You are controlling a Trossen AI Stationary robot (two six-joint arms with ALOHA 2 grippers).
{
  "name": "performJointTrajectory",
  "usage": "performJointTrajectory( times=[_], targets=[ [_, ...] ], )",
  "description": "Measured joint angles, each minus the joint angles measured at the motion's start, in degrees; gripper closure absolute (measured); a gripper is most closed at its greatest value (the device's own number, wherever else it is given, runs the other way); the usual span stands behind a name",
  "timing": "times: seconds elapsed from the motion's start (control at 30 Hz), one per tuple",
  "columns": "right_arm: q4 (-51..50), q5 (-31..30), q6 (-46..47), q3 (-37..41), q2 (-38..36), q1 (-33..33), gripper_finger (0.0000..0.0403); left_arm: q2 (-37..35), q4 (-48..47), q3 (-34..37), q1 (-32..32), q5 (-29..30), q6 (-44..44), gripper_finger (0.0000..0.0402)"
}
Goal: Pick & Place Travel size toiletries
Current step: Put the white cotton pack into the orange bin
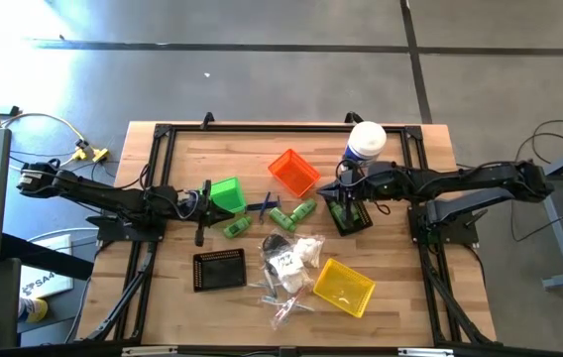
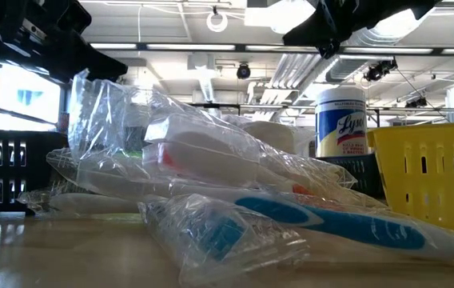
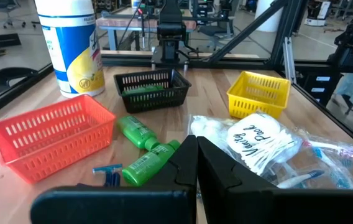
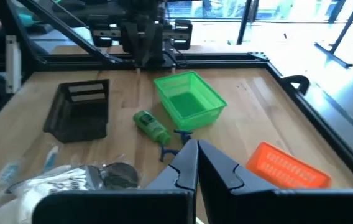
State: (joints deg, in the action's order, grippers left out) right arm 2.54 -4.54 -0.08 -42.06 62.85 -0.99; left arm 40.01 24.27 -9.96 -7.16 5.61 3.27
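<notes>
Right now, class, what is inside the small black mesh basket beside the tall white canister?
In the left wrist view, the small black mesh basket holds something green, likely a toiletry bottle. Its wall covers most of it, so I cannot tell how many items lie inside.

Grey concrete floor point(image 1: 262, 59) surrounds the wooden table point(image 1: 182, 307).

Matt wooden table point(image 1: 400, 297), glossy plastic orange bin point(image 1: 293, 172), and crinkly clear-wrapped toothbrushes point(image 2: 291, 208).

Green bottles point(image 1: 291, 214), an orange basket point(image 1: 293, 172), a yellow basket point(image 1: 344, 287), a green basket point(image 1: 227, 193), a black basket point(image 1: 219, 269).
</notes>
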Motion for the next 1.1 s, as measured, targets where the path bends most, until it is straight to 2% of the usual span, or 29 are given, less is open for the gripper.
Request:
performJointTrajectory(
  times=[0.27, 0.47, 0.7, 0.87, 1.1],
  targets=[
    [3.4, -1.7, -0.4, 0.0, 0.0, 4.4, 0.04, 0.0, 0.0, 0.0, 0.0, 0.0, 0.0, 0.0401],
    [4.2, -7.2, -1.5, 0.0, 0.0, 7.3, 0.04, 0.0, 0.0, 0.0, 0.0, 0.0, 0.0, 0.0401],
    [5.1, -10.0, -1.5, -0.1, 0.0, 9.6, 0.04, 0.0, 0.0, 0.0, 0.0, 0.0, 0.0, 0.0401],
    [2.3, -10.4, -1.5, -4.5, 1.8, 10.5, 0.04, 0.0, 0.0, 0.0, 0.0, 0.0, 0.0, 0.0401],
    [-9.4, -10.1, -1.3, -14.7, 9.3, 10.5, 0.04, 0.0, 0.0, 0.0, 0.0, 0.0, 0.0, 0.0401]
  ],
)
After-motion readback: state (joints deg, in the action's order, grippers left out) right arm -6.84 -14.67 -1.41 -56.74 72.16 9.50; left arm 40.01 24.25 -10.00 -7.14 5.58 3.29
